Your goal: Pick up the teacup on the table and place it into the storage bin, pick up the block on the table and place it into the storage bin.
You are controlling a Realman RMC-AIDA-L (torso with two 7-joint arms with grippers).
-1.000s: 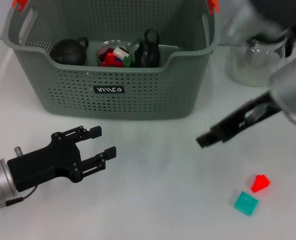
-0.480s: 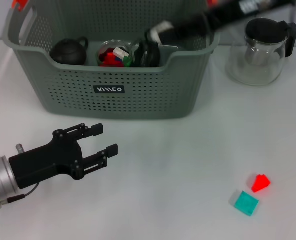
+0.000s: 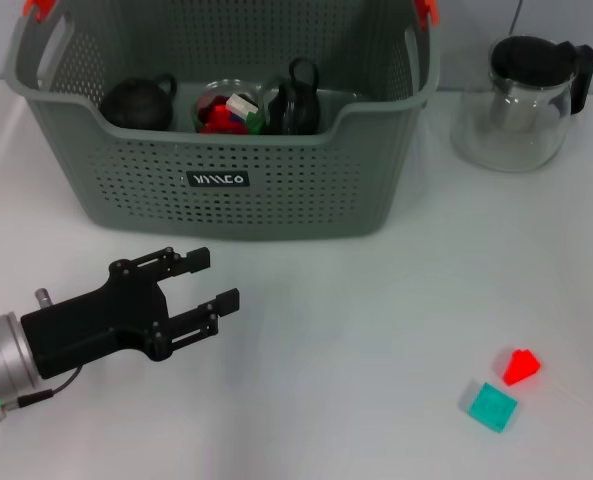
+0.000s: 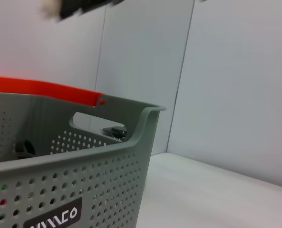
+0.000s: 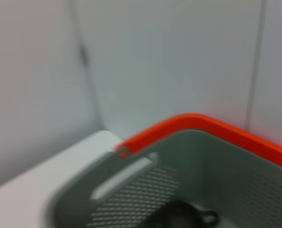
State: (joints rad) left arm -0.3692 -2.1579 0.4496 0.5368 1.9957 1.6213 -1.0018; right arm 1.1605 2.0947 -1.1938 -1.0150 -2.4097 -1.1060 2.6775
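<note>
The grey-green storage bin [image 3: 276,190] stands at the back of the table. In it lie a black teapot [image 3: 136,103], a glass cup [image 3: 228,108] with coloured pieces, and a black handled vessel [image 3: 294,98]; which of them is the teacup I cannot tell. A red block [image 3: 521,367] and a teal block [image 3: 492,406] lie on the table at the front right. My left gripper [image 3: 214,279] hovers open and empty in front of the bin's left half. My right gripper [image 4: 60,7] is a dark blur high above the bin [image 4: 107,156] in the left wrist view.
A glass pitcher [image 3: 524,100] with a black lid stands right of the bin. The bin's orange handle clip [image 5: 179,126] and perforated wall [image 5: 131,199] fill the right wrist view, with the teapot [image 5: 181,216] below.
The right arm swung up from low over the table's right side, crossed above the bin, and has left the head view. The left gripper crept slightly forward. The blocks have not moved.
</note>
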